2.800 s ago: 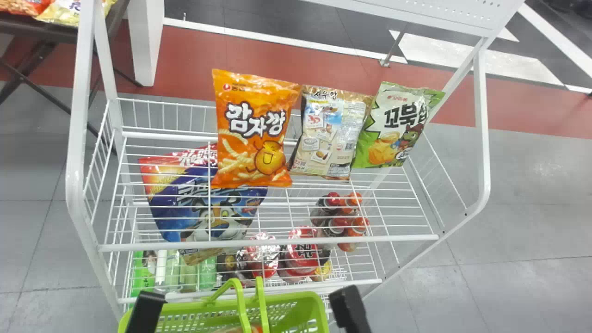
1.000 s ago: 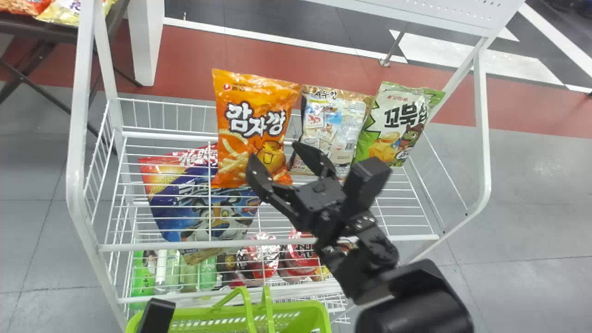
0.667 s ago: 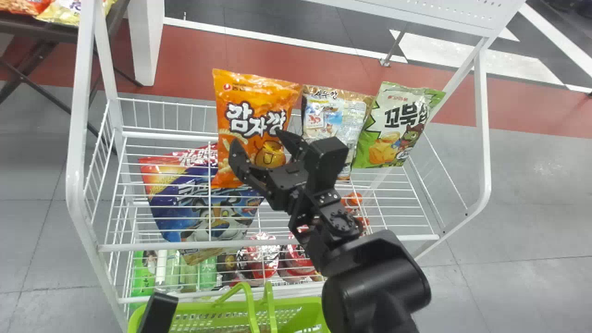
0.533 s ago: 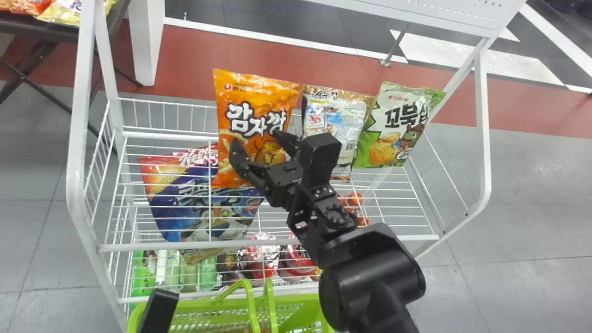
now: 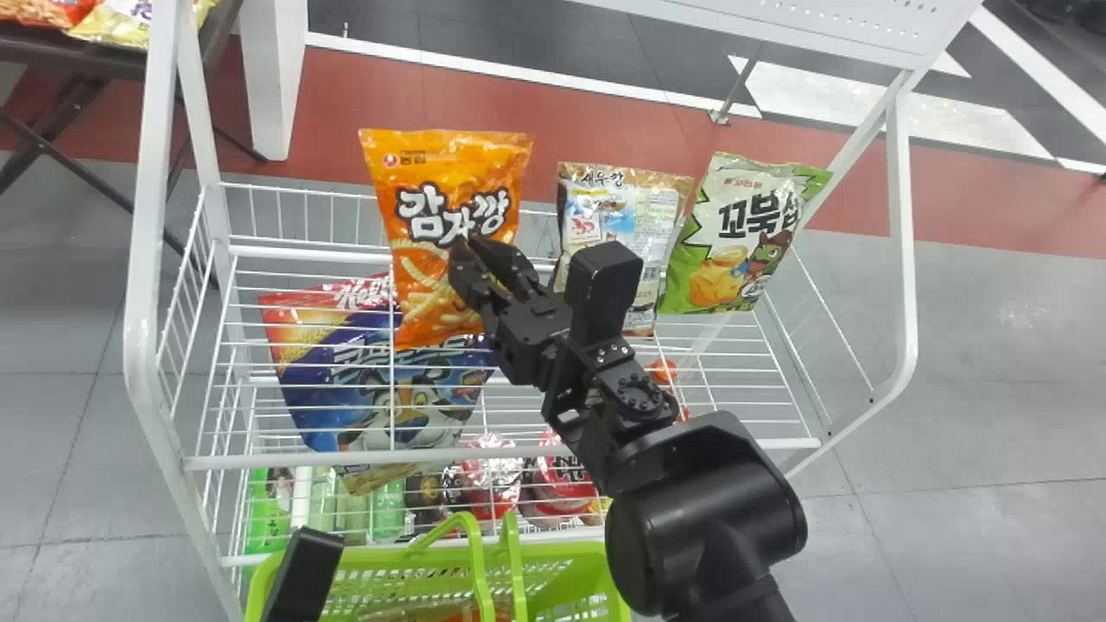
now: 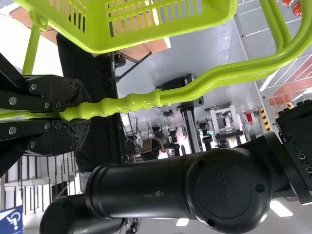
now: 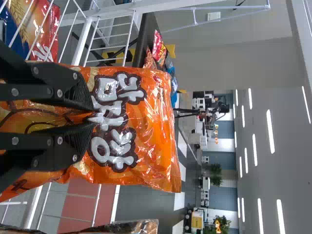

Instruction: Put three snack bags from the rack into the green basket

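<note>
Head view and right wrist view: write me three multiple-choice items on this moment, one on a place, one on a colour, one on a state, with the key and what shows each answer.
1. Where does the green-and-white snack bag stand in its row of three, in the head view?
A. Left end
B. Middle
C. Right end

2. What colour is the rack?
A. White
B. Blue
C. Yellow

3. How is the right gripper?
A. Open, touching nothing
B. Closed on the orange bag
C. Closed on the green-and-white snack bag

Key:
1. C: the orange bag and the pale middle bag are both to its left.
2. A: its frame and wire shelves are white in the head view.
3. B: the right wrist view shows its fingers pinching the orange bag.
</note>
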You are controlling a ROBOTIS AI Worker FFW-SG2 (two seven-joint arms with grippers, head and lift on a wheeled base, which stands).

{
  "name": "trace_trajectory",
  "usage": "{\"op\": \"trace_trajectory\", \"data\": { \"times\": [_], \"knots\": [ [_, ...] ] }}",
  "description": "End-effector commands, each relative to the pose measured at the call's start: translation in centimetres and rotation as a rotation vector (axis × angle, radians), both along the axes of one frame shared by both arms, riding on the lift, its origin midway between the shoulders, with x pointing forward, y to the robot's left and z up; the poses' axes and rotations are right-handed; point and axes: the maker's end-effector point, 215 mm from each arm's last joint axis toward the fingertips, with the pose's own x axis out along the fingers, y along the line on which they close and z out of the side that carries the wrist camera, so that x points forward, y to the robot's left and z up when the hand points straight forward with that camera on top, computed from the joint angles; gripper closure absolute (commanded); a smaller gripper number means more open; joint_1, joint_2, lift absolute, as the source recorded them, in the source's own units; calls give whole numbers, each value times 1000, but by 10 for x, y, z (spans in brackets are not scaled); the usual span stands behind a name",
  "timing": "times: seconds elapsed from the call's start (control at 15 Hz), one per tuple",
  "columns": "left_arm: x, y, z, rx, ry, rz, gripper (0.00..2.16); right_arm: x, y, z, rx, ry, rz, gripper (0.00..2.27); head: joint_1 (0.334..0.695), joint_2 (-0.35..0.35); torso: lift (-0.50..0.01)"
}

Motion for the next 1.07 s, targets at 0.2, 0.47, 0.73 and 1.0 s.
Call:
{"op": "trace_trajectory", "data": {
  "times": [0.2, 0.47, 0.73, 1.0],
  "knots": [
    [-2, -2, 3, -4, 1, -6, 1332, -25, 23, 37, 98, -33, 103, 2246, 695, -350, 0],
    [-2, -3, 4, -5, 0, -7, 1332, -62, 39, 60, 172, 19, 210, 2246, 695, -340, 0],
    [-2, 0, 3, -11, 11, 0, 1332, -117, -14, 43, 127, 217, 179, 2246, 695, -350, 0],
    [-9, 9, -7, 1, 51, 28, 1332, -166, -52, 34, 94, 385, 227, 2246, 695, -350, 0]
  ]
}}
